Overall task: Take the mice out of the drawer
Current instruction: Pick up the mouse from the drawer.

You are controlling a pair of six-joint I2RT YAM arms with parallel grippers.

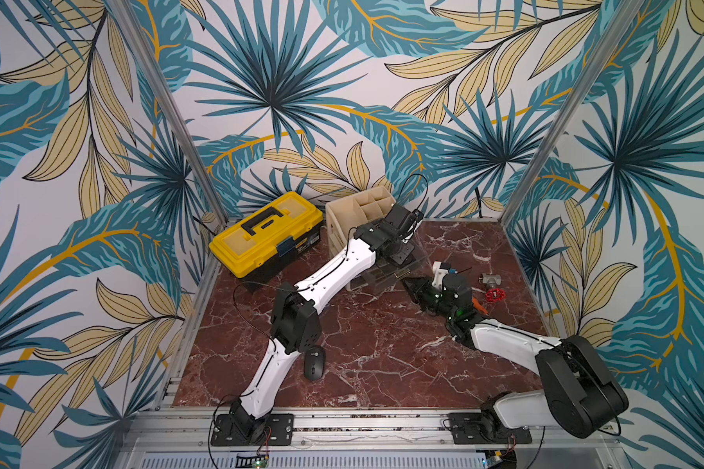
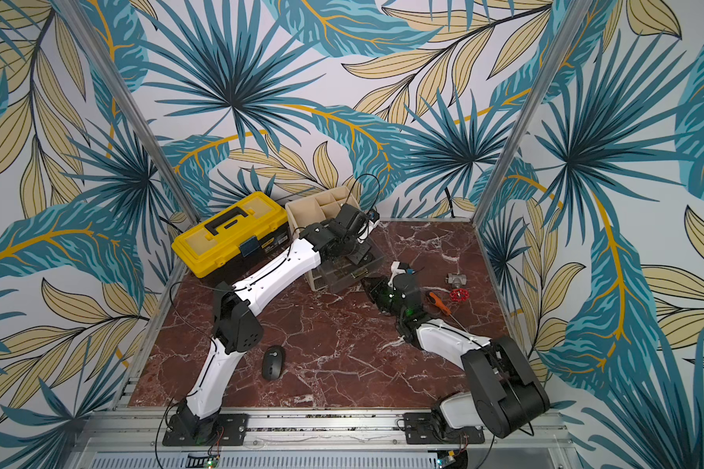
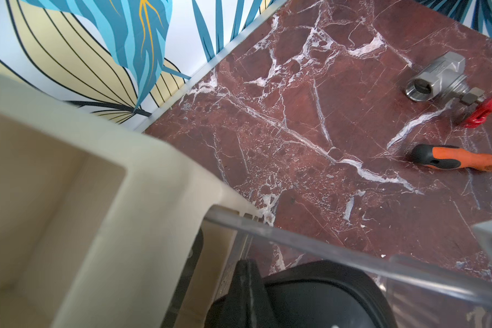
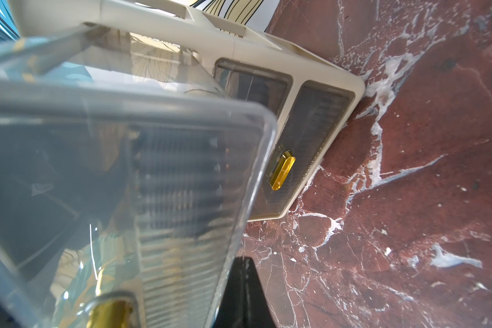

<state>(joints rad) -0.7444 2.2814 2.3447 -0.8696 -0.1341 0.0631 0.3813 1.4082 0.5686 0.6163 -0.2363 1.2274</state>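
Observation:
The clear drawer (image 1: 383, 276) (image 2: 342, 277) stands pulled out of the beige organiser (image 1: 354, 215). My left gripper (image 3: 246, 268) reaches down into it from above, shut with nothing between its fingers. A dark grey mouse (image 3: 324, 298) lies in the drawer right beside those fingers. Another mouse (image 1: 314, 362) (image 2: 273, 362) rests on the table near my left arm. My right gripper (image 4: 245, 265) is shut and empty, its tip just beside the drawer's ribbed clear front (image 4: 168, 184). It is apart from the gold handle (image 4: 108, 312).
A yellow toolbox (image 1: 267, 239) sits at the back left, next to the organiser. A steel valve with a red handwheel (image 1: 492, 286) (image 3: 438, 79) and an orange-handled screwdriver (image 2: 439, 302) (image 3: 460, 159) lie right of the drawer. The organiser's smaller drawers (image 4: 310, 136) are shut.

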